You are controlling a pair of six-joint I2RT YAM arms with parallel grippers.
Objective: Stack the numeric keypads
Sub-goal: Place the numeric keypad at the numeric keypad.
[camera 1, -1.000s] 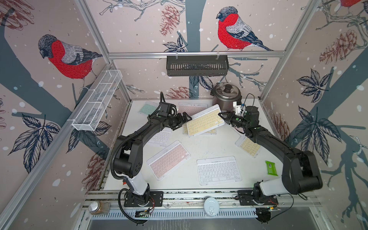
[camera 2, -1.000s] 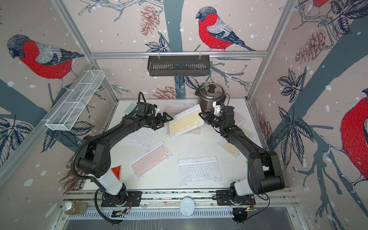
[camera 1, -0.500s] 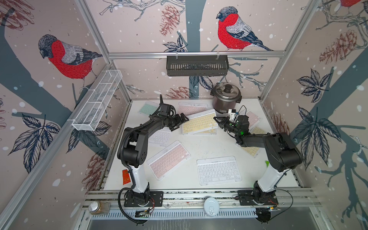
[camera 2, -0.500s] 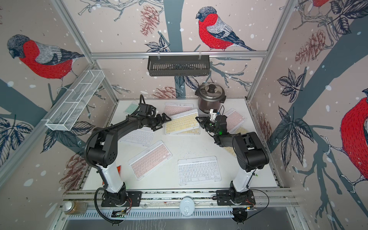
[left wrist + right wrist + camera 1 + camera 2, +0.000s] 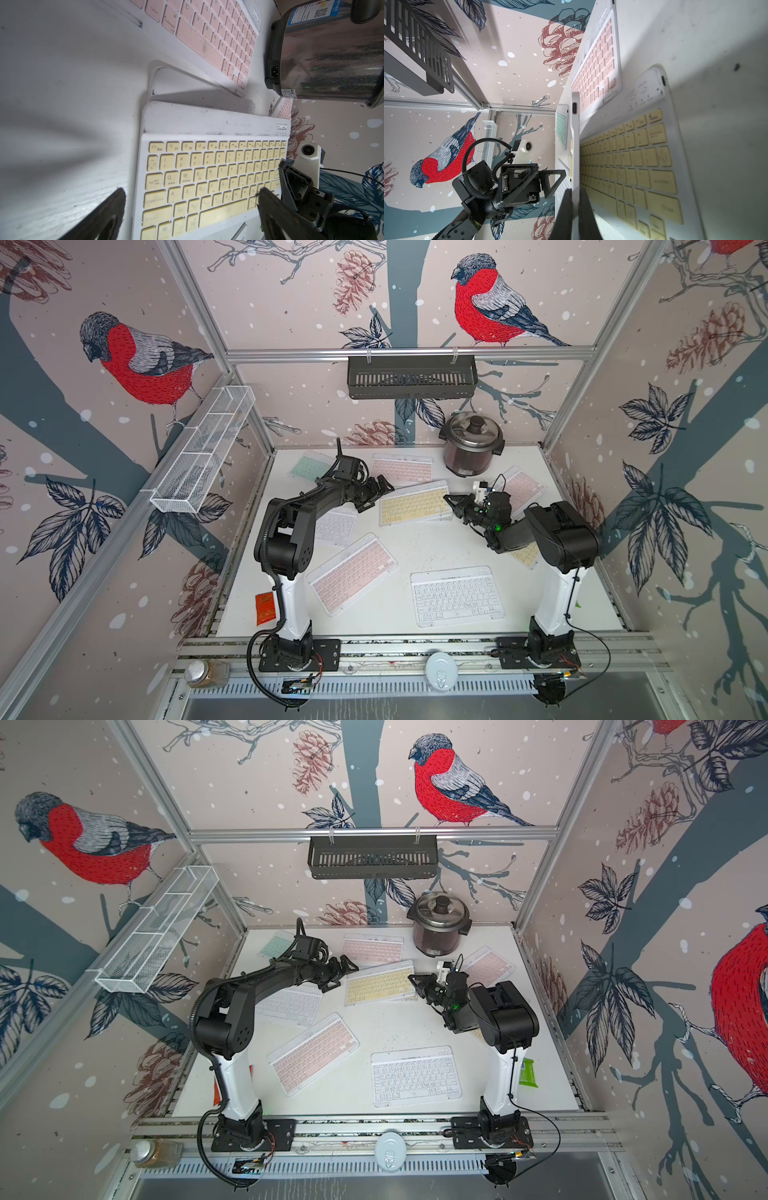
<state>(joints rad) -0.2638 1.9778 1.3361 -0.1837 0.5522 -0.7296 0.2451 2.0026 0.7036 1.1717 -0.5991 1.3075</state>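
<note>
White table (image 5: 440, 549), yellow keypad (image 5: 414, 503) toward back centre.
Laid over another keypad (image 5: 193, 85); pinched at one short edge by clamped right gripper (image 5: 449, 502); left gripper (image 5: 379, 497) spread wide just beside opposite edge, holding nothing.

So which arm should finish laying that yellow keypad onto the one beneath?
Right: the right gripper is shut on the yellow keypad at its edge, so it can likely lower and release it. The left gripper stands open beside the other end, holding nothing.
</note>
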